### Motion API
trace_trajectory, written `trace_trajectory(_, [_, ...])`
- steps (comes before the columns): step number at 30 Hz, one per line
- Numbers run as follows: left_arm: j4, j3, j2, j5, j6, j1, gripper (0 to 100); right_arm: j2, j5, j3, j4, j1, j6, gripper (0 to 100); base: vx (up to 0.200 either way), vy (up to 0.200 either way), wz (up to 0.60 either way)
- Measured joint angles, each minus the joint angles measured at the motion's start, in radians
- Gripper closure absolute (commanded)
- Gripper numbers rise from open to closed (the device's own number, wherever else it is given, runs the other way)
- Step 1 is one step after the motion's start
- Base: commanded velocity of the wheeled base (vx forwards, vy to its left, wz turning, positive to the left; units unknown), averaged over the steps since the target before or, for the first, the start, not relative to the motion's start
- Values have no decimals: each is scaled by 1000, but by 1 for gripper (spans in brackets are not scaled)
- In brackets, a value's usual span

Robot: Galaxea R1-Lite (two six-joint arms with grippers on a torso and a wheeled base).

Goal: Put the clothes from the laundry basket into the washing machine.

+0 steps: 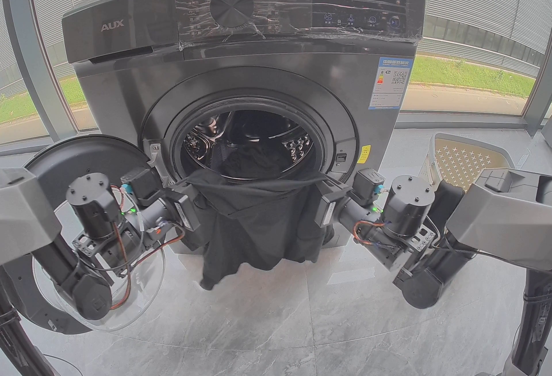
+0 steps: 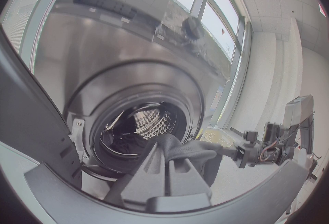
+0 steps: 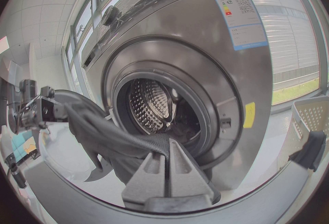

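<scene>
Left gripper [image 1: 191,194] and right gripper [image 1: 322,194] are each clamped shut on an upper corner of one dark charcoal cloth garment [image 1: 259,216], and its top edge runs taut between them. In the wrist views each pair of fingers pinches a bunched fold of the fabric. The garment hangs just in front of the lower lip of the round loading port, with its top edge level with that lip. The rest drapes down the front of the machine towards the floor, so it is at the mouth but not inside.

Behind it, the perforated steel drum [image 1: 247,136] holds a heap of dark clothing [image 1: 253,162], so part of the load seems to be in already. The drum belongs to a dark grey front-loading washing machine [image 1: 259,72], whose round glass door [image 1: 80,159] is swung fully open on the robot's left.

To the right stands the cream perforated plastic laundry basket [image 1: 466,162]. In the right wrist view something dark hangs over its rim, possibly another piece, though I cannot tell what lies inside it.

My judgement is that the task is partway done. This garment has to be lifted over the lip and pushed into the drum, its hanging tail included, and then whatever remains in the basket has to follow. All of this stands on pale grey marbled floor tiles [image 1: 322,308].
</scene>
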Motion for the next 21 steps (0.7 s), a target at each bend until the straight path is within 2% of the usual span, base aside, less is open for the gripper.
trace_trajectory(4, [0, 39, -94, -26, -26, 20, 100, -52, 21, 143, -29, -2, 31, 100, 0, 0, 0])
trace_trajectory(9, [1, 56, -158, -39, -39, 45, 100, -117, 35, 263, -44, -5, 66, 100, 0, 0, 0])
trace_trajectory(21, [0, 77, -203, -36, -33, 67, 100, -236, 33, 257, -47, 12, 69, 100, 0, 0, 0])
